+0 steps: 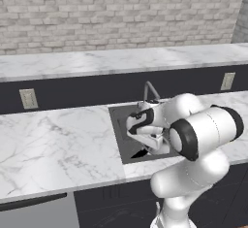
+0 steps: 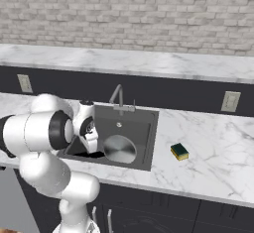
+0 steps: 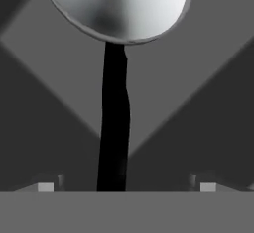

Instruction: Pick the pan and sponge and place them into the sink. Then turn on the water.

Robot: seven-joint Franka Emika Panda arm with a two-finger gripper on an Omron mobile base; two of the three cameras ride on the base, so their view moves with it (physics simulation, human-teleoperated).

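Observation:
The silver-grey pan (image 2: 119, 149) lies flat on the floor of the dark sink (image 2: 148, 128), its round bowl (image 3: 116, 6) at the top of the hand view. Its thin black handle (image 3: 114, 123) runs straight down between my fingertips (image 3: 45, 187). My gripper (image 3: 126, 187) is down inside the sink at the handle's end, open, with its jaws standing wide on either side of the handle. The yellow sponge (image 2: 179, 151) sits on the marble counter just right of the sink. The water is out of view.
The arched grey faucet (image 2: 118, 95) stands at the sink's back edge, also seen as faucet (image 1: 150, 90). White marble counter (image 1: 58, 144) stretches left of the sink. A dark backsplash with outlets (image 2: 231, 101) and a raised ledge run behind.

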